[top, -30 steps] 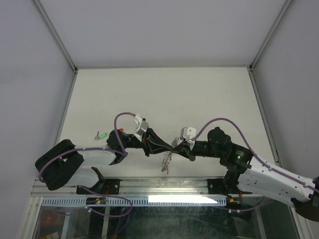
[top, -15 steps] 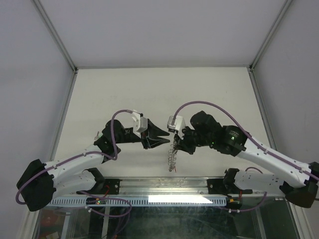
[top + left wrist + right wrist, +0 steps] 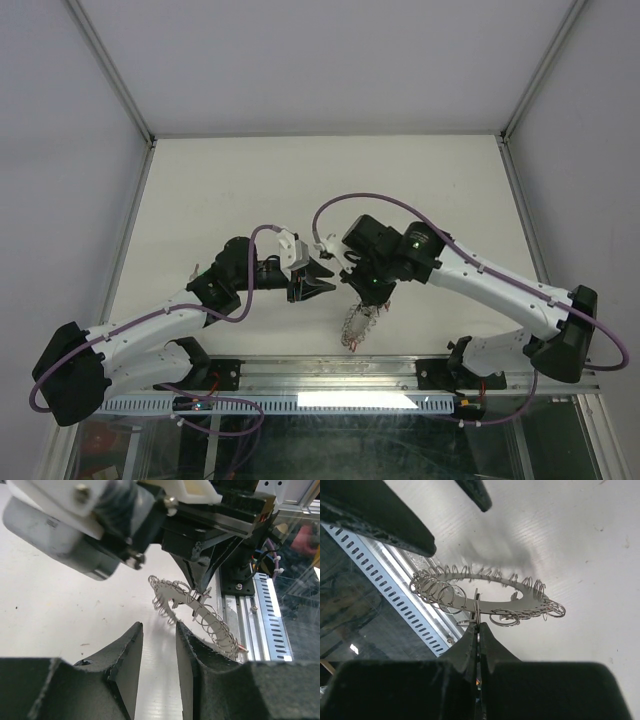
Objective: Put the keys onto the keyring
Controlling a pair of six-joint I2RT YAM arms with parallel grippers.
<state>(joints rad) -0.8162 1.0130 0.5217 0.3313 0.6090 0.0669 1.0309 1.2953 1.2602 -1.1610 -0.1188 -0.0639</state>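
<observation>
The keyring (image 3: 492, 591) is a flat grey ring with many small wire loops round its rim. It hangs off the table, tilted, near the front edge (image 3: 356, 323). My right gripper (image 3: 479, 626) is shut on one small loop at the ring's rim. My left gripper (image 3: 158, 626) is open and holds nothing. It sits just left of the keyring (image 3: 197, 611) without touching it. A small reddish tip (image 3: 243, 649) shows at the ring's low end; I cannot tell whether it is one of the keys. No other key shows plainly.
A slotted aluminium rail (image 3: 330, 375) runs along the table's near edge, right under the ring. Purple cables (image 3: 350, 205) loop over both arms. Grey walls enclose the white table (image 3: 320, 180) on three sides.
The left gripper has opened and let go of the ring. The right arm has swung left and turned over, so the ring now hangs below its fingers.
</observation>
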